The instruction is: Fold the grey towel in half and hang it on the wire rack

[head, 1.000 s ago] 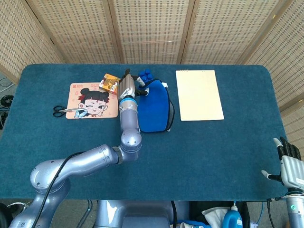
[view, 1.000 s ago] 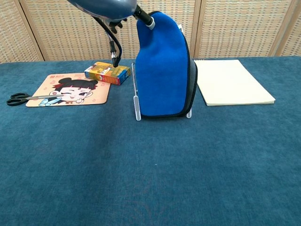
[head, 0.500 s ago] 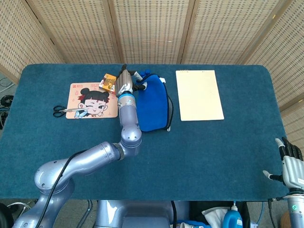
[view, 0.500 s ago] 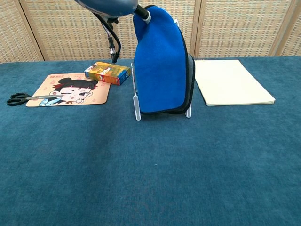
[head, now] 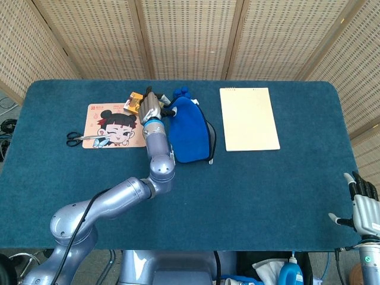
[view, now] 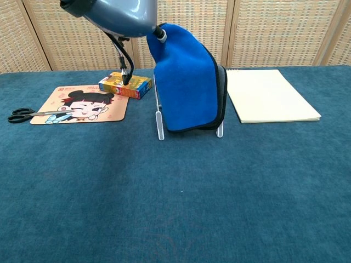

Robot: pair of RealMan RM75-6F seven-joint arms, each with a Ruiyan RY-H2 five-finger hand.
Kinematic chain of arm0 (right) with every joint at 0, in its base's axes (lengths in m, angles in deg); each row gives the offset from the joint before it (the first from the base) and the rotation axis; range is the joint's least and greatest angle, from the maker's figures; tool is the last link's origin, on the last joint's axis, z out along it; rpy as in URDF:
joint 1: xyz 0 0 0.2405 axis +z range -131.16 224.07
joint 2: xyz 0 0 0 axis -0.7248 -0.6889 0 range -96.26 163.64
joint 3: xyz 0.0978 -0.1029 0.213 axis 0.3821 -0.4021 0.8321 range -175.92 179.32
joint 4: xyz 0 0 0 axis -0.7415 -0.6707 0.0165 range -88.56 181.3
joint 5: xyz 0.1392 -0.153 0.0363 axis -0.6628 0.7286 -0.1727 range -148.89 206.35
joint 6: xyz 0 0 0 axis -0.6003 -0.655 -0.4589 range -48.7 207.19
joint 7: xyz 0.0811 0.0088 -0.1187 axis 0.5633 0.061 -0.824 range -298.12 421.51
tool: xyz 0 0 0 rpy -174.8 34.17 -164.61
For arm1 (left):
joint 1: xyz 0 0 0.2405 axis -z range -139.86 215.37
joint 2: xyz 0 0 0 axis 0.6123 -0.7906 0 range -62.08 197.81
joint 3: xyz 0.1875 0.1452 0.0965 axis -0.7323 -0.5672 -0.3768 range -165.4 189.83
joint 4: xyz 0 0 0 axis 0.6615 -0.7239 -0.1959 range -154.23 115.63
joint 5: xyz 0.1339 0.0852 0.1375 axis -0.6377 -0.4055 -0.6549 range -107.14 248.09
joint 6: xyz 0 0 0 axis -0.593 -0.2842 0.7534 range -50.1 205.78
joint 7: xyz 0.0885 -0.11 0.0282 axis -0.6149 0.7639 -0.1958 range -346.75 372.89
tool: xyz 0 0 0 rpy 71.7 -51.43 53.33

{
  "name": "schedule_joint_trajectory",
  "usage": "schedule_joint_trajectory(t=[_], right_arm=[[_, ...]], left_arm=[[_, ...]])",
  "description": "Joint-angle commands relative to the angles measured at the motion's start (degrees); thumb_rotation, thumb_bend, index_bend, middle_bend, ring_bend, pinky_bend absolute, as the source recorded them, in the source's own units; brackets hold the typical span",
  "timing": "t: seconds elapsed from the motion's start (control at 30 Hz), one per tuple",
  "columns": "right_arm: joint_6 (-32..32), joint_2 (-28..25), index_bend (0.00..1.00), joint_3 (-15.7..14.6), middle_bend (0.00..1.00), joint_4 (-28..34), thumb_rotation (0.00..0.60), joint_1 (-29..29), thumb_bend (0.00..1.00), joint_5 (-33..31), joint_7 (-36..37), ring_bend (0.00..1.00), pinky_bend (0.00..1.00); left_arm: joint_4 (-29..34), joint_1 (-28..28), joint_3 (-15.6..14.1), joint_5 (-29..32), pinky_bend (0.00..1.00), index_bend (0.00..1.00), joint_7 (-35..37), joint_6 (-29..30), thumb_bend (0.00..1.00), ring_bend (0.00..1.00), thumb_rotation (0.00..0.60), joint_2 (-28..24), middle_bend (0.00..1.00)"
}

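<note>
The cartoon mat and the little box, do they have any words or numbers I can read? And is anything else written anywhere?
Cartoon mat: small red marking at its top left corner, too small to read.
Small box: colourful printing on its side, too blurred to read.
Notepad: no writing visible.
Blue towel, held by the left hand: no label visible.
Nothing readable anywhere.
</note>
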Motion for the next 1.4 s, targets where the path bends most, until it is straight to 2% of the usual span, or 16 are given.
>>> schedule_joint_trajectory(t=[0.03, 0.1, 0.17, 0.23, 0.27, 0.47, 0.63, 0.83, 1.0, 1.17, 1.27, 1.4], right_arm=[[0.13, 0.01, 0.00, 0.01, 0.00, -0.04, 0.600, 0.04, 0.00, -0.08, 0.01, 0.00, 0.00], [0.17, 0.02, 0.00, 0.05, 0.00, -0.11, 0.600, 0.03, 0.00, -0.16, 0.05, 0.00, 0.00], [0.25, 0.05, 0.00, 0.03, 0.00, -0.20, 0.600, 0.04, 0.00, -0.22, 0.03, 0.00, 0.00], [0.40, 0.09, 0.00, 0.02, 0.00, -0.28, 0.600, 0.09, 0.00, -0.25, 0.03, 0.00, 0.00], [0.43, 0.09, 0.00, 0.01, 0.00, -0.28, 0.600, 0.11, 0.00, -0.23, -0.01, 0.00, 0.00], [0.46, 0.13, 0.00, 0.00, 0.00, -0.25, 0.600, 0.14, 0.00, -0.23, -0.17, 0.00, 0.00], [0.34, 0.12, 0.00, -0.05, 0.00, -0.04, 0.600, 0.15, 0.00, -0.07, -0.41, 0.00, 0.00], [0.05, 0.07, 0.00, -0.07, 0.00, 0.23, 0.600, 0.06, 0.00, 0.12, -0.47, 0.00, 0.00], [-0.34, -0.11, 0.00, -0.09, 0.00, 0.61, 0.600, -0.04, 0.00, 0.53, -0.34, 0.00, 0.00], [-1.15, -0.45, 0.00, -0.26, 0.00, 1.33, 0.600, -0.29, 0.00, 1.51, 0.05, 0.00, 0.00], [-2.06, -0.79, 0.00, -0.46, 0.00, 2.04, 0.600, -0.56, 0.00, 2.60, 0.37, 0.00, 0.00], [-3.16, -1.19, 0.00, -0.88, 0.00, 3.00, 0.600, -0.86, 0.00, 4.26, 0.64, 0.00, 0.00]], left_arm=[[-2.32, 0.48, -0.60, 0.20, 0.00, 0.83, -1.97, -0.52, 0.67, 0.00, 0.600, 1.42, 0.00], [-3.88, 0.70, -0.74, 0.40, 0.00, 0.61, -3.18, -0.76, 0.66, 0.00, 0.600, 2.28, 0.00], [-4.82, 0.85, -0.85, -0.31, 0.00, 0.23, -2.80, -1.20, 0.61, 0.00, 0.600, 2.87, 0.00], [-5.20, 0.79, -0.14, -0.64, 0.00, 0.04, -1.72, -1.92, 0.55, 0.00, 0.600, 3.27, 0.00], [-5.33, 0.78, -0.05, -0.97, 0.00, 0.00, -1.45, -1.97, 0.52, 0.00, 0.600, 3.37, 0.00], [-5.76, 0.78, -0.88, -4.08, 0.00, 0.00, -0.39, -1.82, 0.40, 0.00, 0.600, 3.51, 0.00], [-3.91, -0.23, -1.99, -6.46, 0.00, 0.00, -0.60, -2.29, 0.26, 0.00, 0.600, 2.77, 0.00], [0.44, -2.76, -3.12, -9.17, 0.00, 0.00, 0.60, -2.26, 0.24, 0.00, 0.600, 1.11, 0.00], [6.83, -5.86, -4.58, -12.49, 0.00, 0.00, 2.10, -0.43, 0.24, 0.00, 0.600, -1.55, 0.00], [21.43, -12.87, -7.97, -17.21, 0.00, 0.00, 2.20, 3.26, 0.24, 0.00, 0.600, -8.14, 0.00], [34.52, -19.89, -11.63, -23.14, 0.00, 0.00, 3.46, 5.68, 0.24, 0.00, 0.600, -15.02, 0.00], [48.01, -28.90, -16.16, -31.21, 0.00, 0.00, 6.67, 7.62, 0.24, 0.00, 0.600, -23.83, 0.00]])
